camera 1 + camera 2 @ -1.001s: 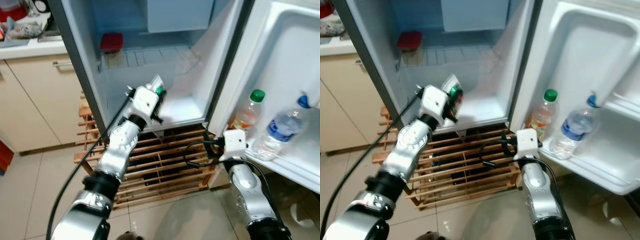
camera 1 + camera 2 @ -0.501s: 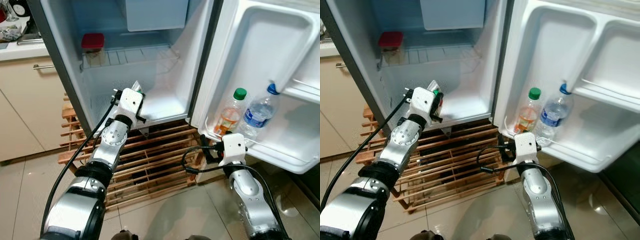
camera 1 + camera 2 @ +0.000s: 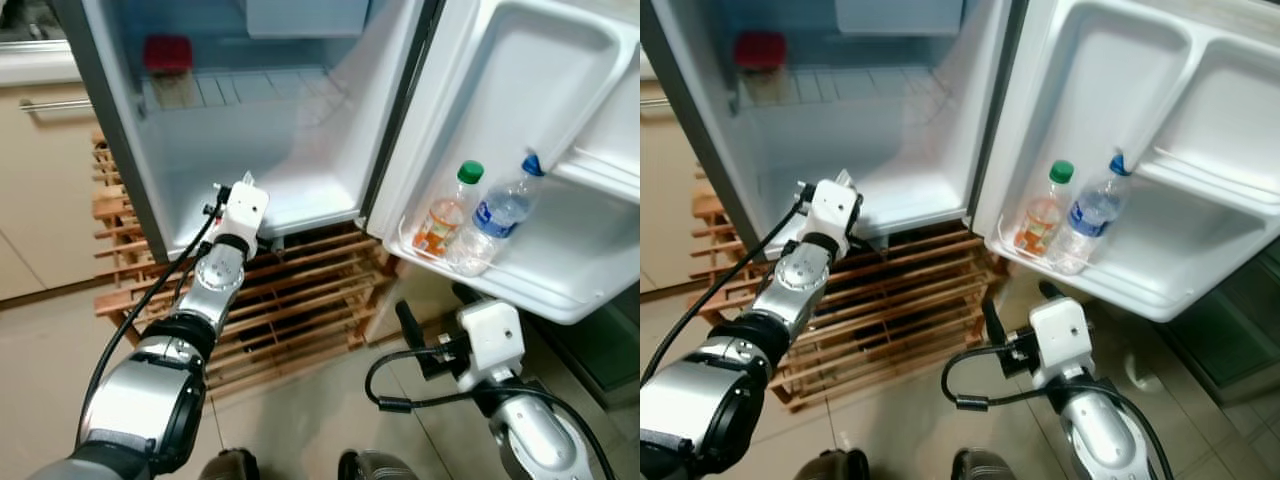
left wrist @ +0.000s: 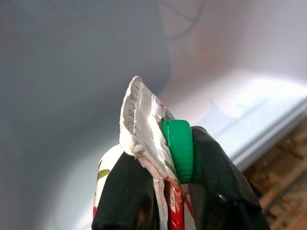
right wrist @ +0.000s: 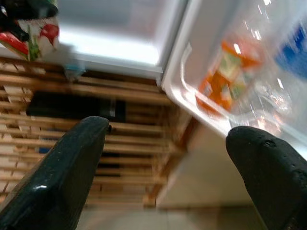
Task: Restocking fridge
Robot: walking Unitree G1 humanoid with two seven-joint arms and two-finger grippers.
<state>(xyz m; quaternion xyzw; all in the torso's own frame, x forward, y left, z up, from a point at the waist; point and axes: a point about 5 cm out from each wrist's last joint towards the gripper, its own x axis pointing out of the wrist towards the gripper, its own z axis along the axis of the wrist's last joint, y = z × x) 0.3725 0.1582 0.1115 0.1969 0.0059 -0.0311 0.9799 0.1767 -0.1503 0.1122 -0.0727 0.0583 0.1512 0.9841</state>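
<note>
The fridge (image 3: 300,150) stands open. My left gripper (image 4: 168,191) is shut on a small carton (image 4: 144,124) with red and green print and a green cap (image 4: 180,151). In the left eye view that gripper (image 3: 243,192) sits at the front edge of the fridge's bottom floor, and the carton's tip (image 3: 247,180) pokes up above it. My right gripper (image 5: 163,158) is open and holds nothing. It hangs low over the tiled floor (image 3: 433,308), below the door shelf (image 3: 520,285).
The door shelf holds an orange drink bottle (image 3: 445,205) and a water bottle (image 3: 497,210). A red-lidded container (image 3: 167,55) sits on the upper wire shelf. A wooden slatted rack (image 3: 300,300) lies under the fridge. Cabinets (image 3: 40,200) stand to the left.
The whole view has shifted as the camera moved. My right gripper now hangs farther from the door shelf. My left gripper still holds the carton, now nearer the fridge floor's front edge.
</note>
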